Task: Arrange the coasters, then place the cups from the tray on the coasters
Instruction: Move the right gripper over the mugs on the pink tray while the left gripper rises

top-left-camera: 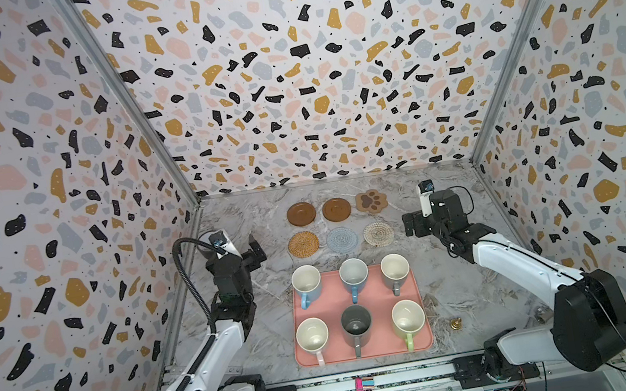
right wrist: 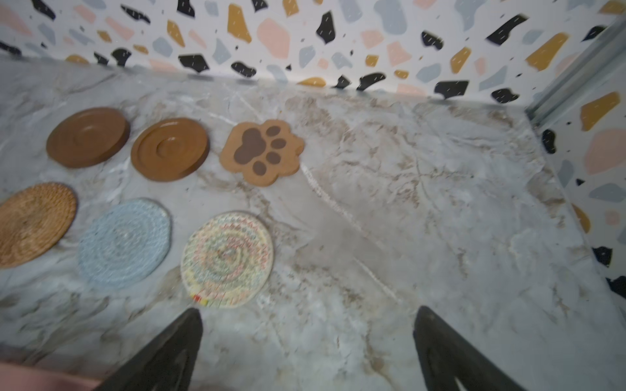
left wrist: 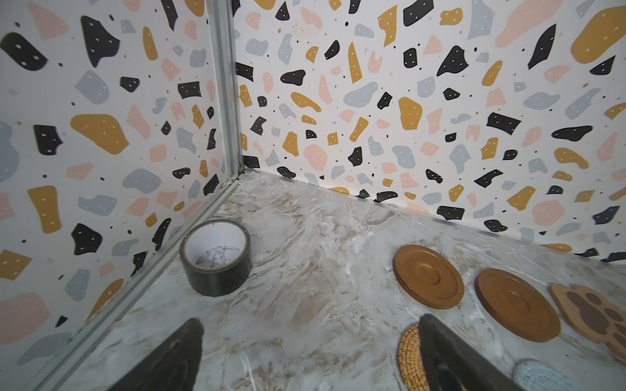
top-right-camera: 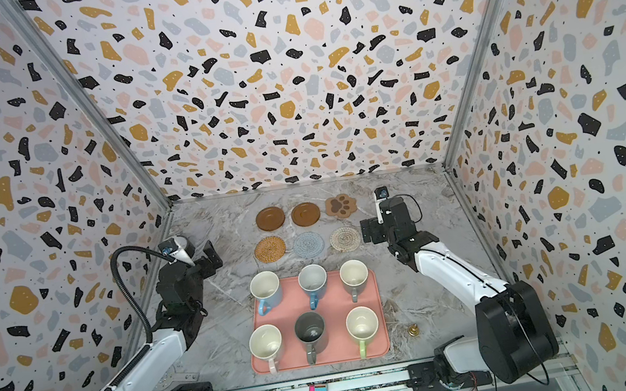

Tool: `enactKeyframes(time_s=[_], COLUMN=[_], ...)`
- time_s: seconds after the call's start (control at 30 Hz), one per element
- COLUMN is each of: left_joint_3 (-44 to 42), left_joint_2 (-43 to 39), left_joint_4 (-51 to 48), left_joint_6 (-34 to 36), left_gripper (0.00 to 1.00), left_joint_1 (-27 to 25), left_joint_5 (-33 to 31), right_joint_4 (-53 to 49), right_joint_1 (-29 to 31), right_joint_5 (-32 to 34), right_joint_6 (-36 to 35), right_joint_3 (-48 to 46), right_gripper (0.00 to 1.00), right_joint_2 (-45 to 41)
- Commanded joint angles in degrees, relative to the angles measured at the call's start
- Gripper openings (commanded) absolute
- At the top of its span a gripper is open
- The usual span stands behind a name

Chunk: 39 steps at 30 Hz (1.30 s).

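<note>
Several coasters lie in two rows of three behind the tray. The back row holds two brown discs point(top-left-camera: 301, 214) point(top-left-camera: 336, 210) and a paw coaster point(top-left-camera: 371, 201). The nearer row holds rattan point(top-left-camera: 303, 243), pale blue point(top-left-camera: 342, 239) and cream point(right wrist: 227, 259) coasters. The pink tray point(top-left-camera: 374, 305) carries several upright cups in two rows, among them light blue point(top-left-camera: 307, 283), dark grey point(top-left-camera: 356, 324) and light green point(top-left-camera: 408, 319). My left gripper point(top-left-camera: 255, 253) point(left wrist: 310, 323) hangs open left of the rattan coaster. To the right of the cream coaster my right gripper point(top-left-camera: 412, 225) point(right wrist: 308, 313) is open too. Both are empty.
A dark grey tape roll point(left wrist: 216, 259) stands by the left wall near the back corner. A small brass object point(top-left-camera: 455, 323) sits on the marble right of the tray. Patterned walls close in the left, back and right sides. Bare marble shows on both sides of the tray.
</note>
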Motion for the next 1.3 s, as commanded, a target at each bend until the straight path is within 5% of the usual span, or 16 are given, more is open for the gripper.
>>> enactKeyframes(time_s=[0.0,0.43,0.73,0.97,1.27], left_joint_3=[4.4,17.8,24.6,28.6,26.7], left_joint_2=[1.1,9.5,11.8,11.6,7.9], left_joint_4=[-6.2,-20.2,-28.3,-37.5,-35.1], left_joint_6=[-2.6,-9.1,-11.0,-18.9,-17.0], left_gripper=[1.00,0.99,1.00,0.99,0.99], left_joint_1=[0.1,-4.8,-10.9,-13.3,-13.9], left_joint_5=[2.9,3.2,0.5,-7.8,-1.0], right_joint_4=[-14.8,-34.3,-36.4,-35.8,-40.3], right_joint_1=[1.7,9.9,14.9,18.1,21.1], right_joint_5=[-3.0,-6.3,-6.8,-7.7,-5.3], right_joint_6=[3.1,13.8,23.7,26.4,29.8], right_joint_3=[3.9,11.9,9.6,9.7,7.9], right_gripper=[0.99,0.99,0.99,0.99,0.99], right_joint_2=[0.1,-2.0,-5.5,-3.9,-4.6])
